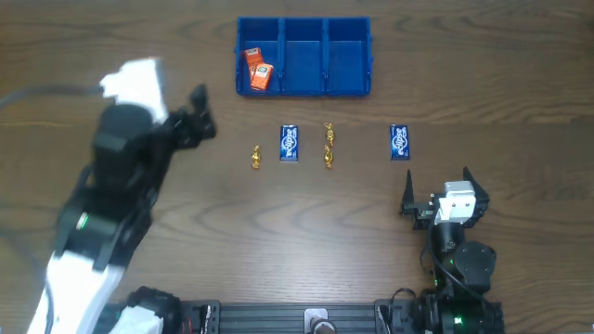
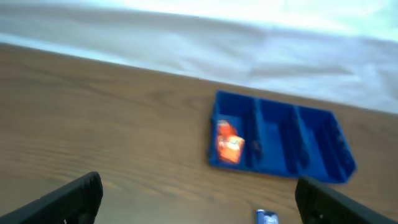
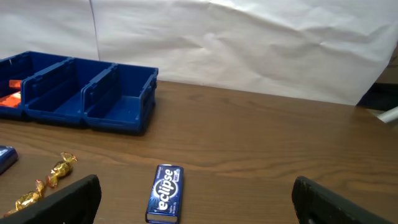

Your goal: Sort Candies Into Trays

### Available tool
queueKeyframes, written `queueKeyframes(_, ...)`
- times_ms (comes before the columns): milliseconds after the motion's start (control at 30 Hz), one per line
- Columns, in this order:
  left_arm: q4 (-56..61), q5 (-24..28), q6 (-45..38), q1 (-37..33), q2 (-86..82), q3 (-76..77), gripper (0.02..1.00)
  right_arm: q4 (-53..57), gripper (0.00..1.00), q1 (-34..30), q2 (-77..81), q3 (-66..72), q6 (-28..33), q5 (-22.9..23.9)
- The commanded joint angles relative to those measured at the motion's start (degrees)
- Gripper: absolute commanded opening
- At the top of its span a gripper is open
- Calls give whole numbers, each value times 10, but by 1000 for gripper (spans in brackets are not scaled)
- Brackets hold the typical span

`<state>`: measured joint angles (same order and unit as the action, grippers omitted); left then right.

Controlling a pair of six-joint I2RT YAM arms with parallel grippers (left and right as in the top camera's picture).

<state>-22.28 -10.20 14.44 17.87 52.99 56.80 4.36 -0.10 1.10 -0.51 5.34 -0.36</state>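
Tray (image 1: 303, 91), blue, three compartments: it stands well ahead of the right hand, beyond the row of loose candies. The compartment nearest the left hand (image 1: 198, 116) holds two orange candies (image 1: 257, 70); the other two compartments are bare.

Left hand: raised, fingers wide apart, empty, off the tray's left end. Right hand (image 1: 436, 190): raised over the table (image 1: 520, 111), fingers wide apart, empty.

Near blue pack (image 3: 165, 193): flat on the table just ahead of the right hand. Its long axis points away from the hand, and it lies slightly off the hand's centre line, toward the left arm's side. Far blue pack (image 1: 290, 142): farther along the row, nearer the left hand.

Gold candies (image 1: 329, 147): two lie close together between the packs. A third lies at the row's end closest to the left hand.

Assessment: the step in hand appears to be the left arm's return to its rest place, and the right hand is best placed for the near blue pack.

- Shift the hand sideways until the pack is centred between the fingers.
- Descend straight and close across the pack's narrow width.
- Keep the pack level and release it into a bare compartment, not with the orange candies.
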Motion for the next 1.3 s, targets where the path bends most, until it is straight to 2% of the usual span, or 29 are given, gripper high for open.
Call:
queueKeyframes(33, 45, 71, -93, -66, -123, -115, 998, 5, 998, 0, -1, 0, 7, 2)
queueKeyframes(267, 115, 137, -160, -124, -293, -284, 996, 5, 998, 0, -1, 0, 7, 2)
queueKeyframes(433, 181, 149, -160, -129, -405, -407, 998, 5, 998, 0, -1, 0, 7, 2)
queueKeyframes(633, 216, 207, -151, -165, -505, -502, 998, 5, 998, 0, -1, 0, 7, 2)
queueKeyframes(933, 238, 208, -143, -170, -529, -564, 996, 5, 998, 0, -1, 0, 7, 2)
queueKeyframes(1300, 189, 205, -147, -170, -529, -565, 996, 5, 998, 0, -1, 0, 7, 2)
